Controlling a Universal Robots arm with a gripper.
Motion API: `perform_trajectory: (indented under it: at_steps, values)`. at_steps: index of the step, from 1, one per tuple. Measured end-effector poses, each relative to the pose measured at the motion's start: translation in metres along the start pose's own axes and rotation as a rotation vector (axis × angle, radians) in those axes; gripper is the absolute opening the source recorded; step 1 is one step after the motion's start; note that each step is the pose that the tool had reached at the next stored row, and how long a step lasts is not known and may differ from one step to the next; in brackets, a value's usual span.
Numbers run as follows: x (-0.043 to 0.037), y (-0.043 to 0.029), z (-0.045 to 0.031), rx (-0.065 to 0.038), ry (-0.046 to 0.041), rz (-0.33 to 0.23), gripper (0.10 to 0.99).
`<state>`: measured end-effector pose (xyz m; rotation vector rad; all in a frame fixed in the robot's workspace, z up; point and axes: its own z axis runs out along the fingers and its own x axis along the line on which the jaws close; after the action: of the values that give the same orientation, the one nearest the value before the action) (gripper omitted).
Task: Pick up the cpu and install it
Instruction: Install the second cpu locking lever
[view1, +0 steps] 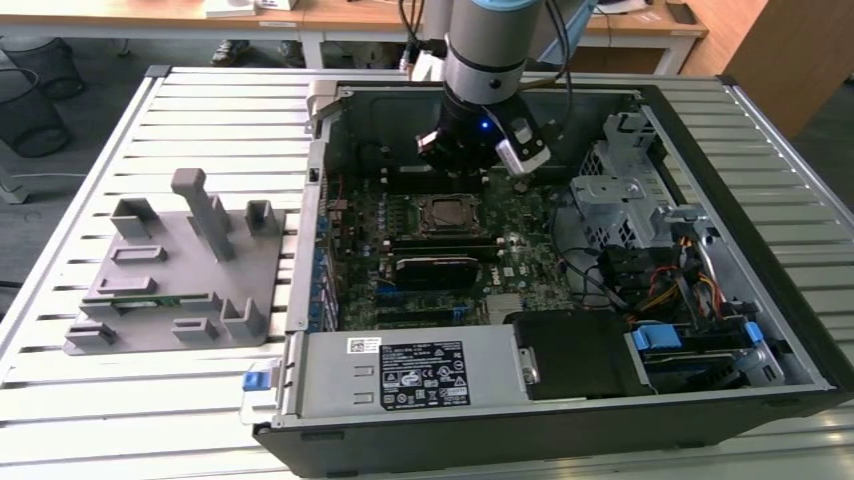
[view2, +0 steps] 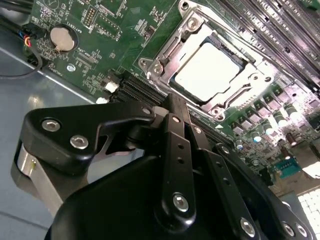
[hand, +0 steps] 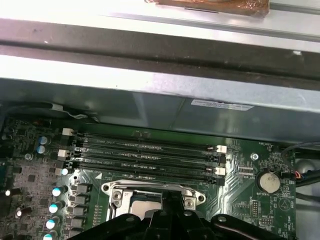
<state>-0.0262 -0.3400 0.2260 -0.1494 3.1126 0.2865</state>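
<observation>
The cpu (view2: 209, 70), a flat silvery square, lies inside the metal-framed socket (view2: 165, 50) on the green motherboard (view2: 125, 25). In the exterior view the socket (view1: 445, 212) sits mid-board inside the open computer case (view1: 320, 250). My gripper (view1: 457, 165) hangs just above and behind the socket. In the second wrist view my gripper (view2: 175, 100) has its black fingers (view2: 172, 140) drawn together, with nothing between them, a little off the socket's edge. The first wrist view shows the gripper (hand: 167, 212) over the socket frame (hand: 150, 190), which hides most of the cpu.
Empty memory slots (hand: 145, 155) run behind the socket, below the case wall (hand: 160, 90). A coin battery (view2: 62, 37) sits on the board. A grey fixture plate (view1: 174, 270) with upright holders lies at the exterior view's left. The power supply (view1: 400, 375), drive cage (view1: 621, 200) and cables (view1: 667, 290) crowd the case.
</observation>
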Motion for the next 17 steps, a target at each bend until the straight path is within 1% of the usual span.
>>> perform_trajectory:
  at_steps: [5, 9, 13, 14, 15, 17]
  values:
    - [0.0002, -0.0015, -0.0008, 0.001, -0.0010, 0.000, 0.106]
    - [0.0000, -0.0008, -0.0049, 0.001, -0.0012, 0.000, 0.106]
    - [0.0000, -0.0009, -0.0055, 0.001, -0.0012, 0.000, 0.106]
    - [0.0000, -0.0008, -0.0066, 0.001, -0.0011, 0.000, 0.106]
    - [-0.0001, -0.0006, -0.0075, -0.002, -0.0015, 0.000, 0.106]
    - [-0.0001, -0.0003, -0.0097, -0.011, -0.0024, 0.000, 0.106]
